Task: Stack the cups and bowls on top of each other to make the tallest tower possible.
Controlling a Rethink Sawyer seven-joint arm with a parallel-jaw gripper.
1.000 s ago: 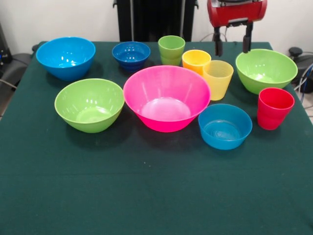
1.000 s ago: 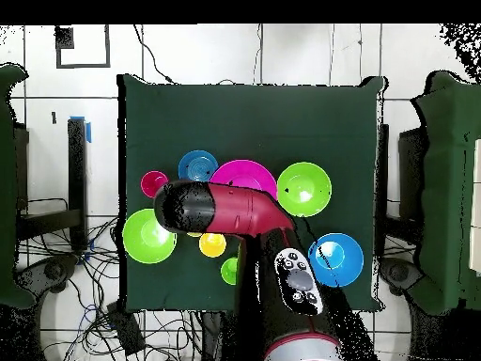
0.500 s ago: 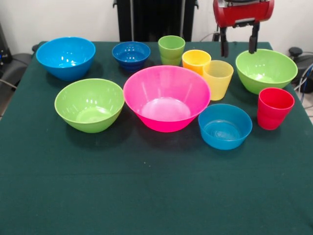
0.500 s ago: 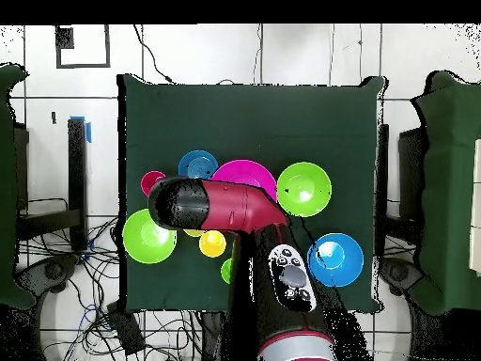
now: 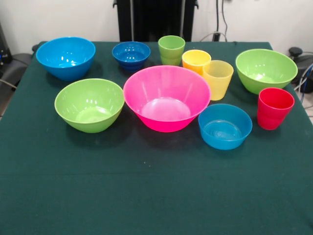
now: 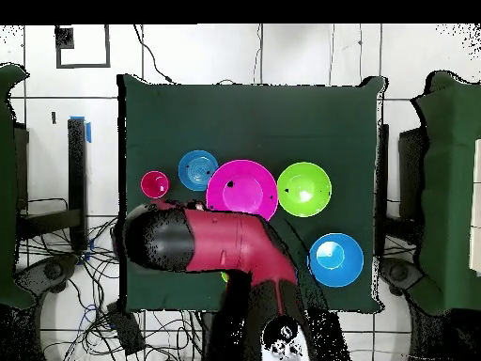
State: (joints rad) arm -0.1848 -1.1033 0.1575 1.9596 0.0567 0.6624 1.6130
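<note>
All bowls and cups stand apart on the green table; nothing is stacked. In the front view the pink bowl (image 5: 166, 97) is in the middle, with lime bowls to its left (image 5: 89, 104) and at the far right (image 5: 266, 70). The medium blue bowl (image 5: 65, 58) and dark blue bowl (image 5: 131, 54) are at the back left, and the light blue bowl (image 5: 225, 126) is at the front right. The green cup (image 5: 171, 49), orange cup (image 5: 196, 59), yellow cup (image 5: 217, 78) and red cup (image 5: 274, 107) stand upright. The gripper is above the front view. In the overhead view the red arm and its black end (image 6: 155, 240) show.
In the overhead view the red arm (image 6: 240, 249) covers one lime bowl, the dark blue bowl and most cups. The pink bowl (image 6: 241, 190), a lime bowl (image 6: 303, 188) and the medium blue bowl (image 6: 336, 259) show. The table's cloth (image 5: 146, 196) lies bare in front of the bowls.
The gripper has risen out of the front view's top edge, where it hung open over the right lime bowl's rim. In the overhead view the arm looms larger and has swung toward the robot.
</note>
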